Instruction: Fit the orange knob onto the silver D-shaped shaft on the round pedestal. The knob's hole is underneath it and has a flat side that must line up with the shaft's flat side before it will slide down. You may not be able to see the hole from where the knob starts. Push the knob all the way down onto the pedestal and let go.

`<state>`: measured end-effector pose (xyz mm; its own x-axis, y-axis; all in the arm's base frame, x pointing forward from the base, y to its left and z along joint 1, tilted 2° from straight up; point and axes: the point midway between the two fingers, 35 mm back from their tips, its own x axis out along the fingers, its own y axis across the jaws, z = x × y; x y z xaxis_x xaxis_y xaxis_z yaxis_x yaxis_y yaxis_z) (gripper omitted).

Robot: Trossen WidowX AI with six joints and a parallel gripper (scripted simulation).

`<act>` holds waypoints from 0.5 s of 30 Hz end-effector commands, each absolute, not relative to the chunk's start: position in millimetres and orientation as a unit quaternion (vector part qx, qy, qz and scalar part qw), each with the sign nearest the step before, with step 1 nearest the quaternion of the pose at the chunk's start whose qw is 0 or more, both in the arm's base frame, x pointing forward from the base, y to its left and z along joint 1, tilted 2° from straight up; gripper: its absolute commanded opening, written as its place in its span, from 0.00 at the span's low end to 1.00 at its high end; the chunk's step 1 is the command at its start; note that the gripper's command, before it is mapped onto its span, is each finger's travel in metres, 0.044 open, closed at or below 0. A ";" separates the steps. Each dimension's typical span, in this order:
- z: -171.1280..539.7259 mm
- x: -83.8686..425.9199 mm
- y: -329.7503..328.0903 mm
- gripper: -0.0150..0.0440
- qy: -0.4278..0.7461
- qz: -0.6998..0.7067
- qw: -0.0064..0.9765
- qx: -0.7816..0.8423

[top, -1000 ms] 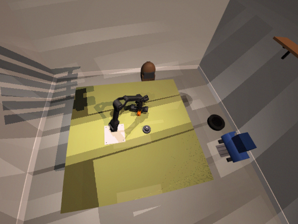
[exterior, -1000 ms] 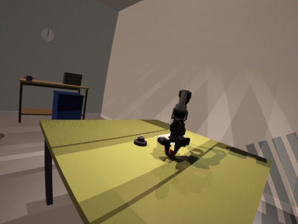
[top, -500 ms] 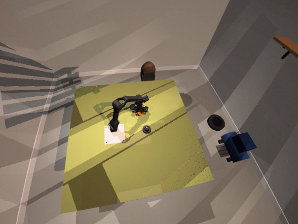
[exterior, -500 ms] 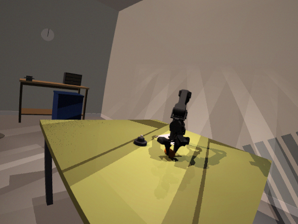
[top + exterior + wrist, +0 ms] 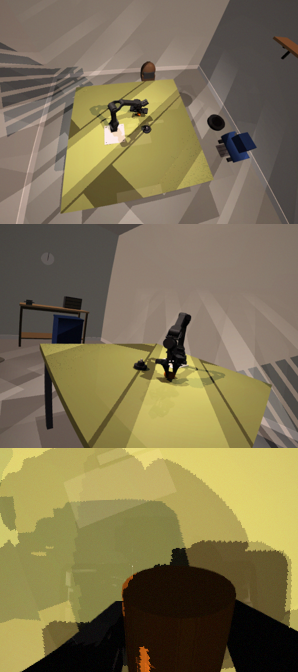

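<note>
The orange knob (image 5: 139, 114) (image 5: 170, 375) (image 5: 178, 593) is between the two black fingers. In the wrist view its round end face and side are mostly in dark shadow. No hole shows on it. My gripper (image 5: 138, 113) (image 5: 169, 375) (image 5: 174, 609) is shut on the knob, low over the table; whether the knob touches the table cannot be told. The round dark pedestal (image 5: 147, 131) (image 5: 140, 367) stands apart from the gripper, below it in the top view and to its left in the exterior view. Its small silver shaft (image 5: 141, 360) points up; the flat side cannot be made out.
The yellow-green table (image 5: 162, 157) (image 5: 202, 406) carries the arm's white base plate (image 5: 109, 138), left of the pedestal in the top view. Dark shadow bands cross the table. A blue chair-like object (image 5: 234, 149) and a black ring (image 5: 216, 122) are on the floor beyond its edge.
</note>
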<state>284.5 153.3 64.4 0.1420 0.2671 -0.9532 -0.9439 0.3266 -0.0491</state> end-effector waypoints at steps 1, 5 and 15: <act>66.0 282.9 149.4 0.56 0.449 0.467 0.678 -0.348; 67.5 281.6 145.5 0.56 0.426 0.478 0.692 -0.332; 69.8 278.2 135.7 0.56 0.369 0.503 0.725 -0.292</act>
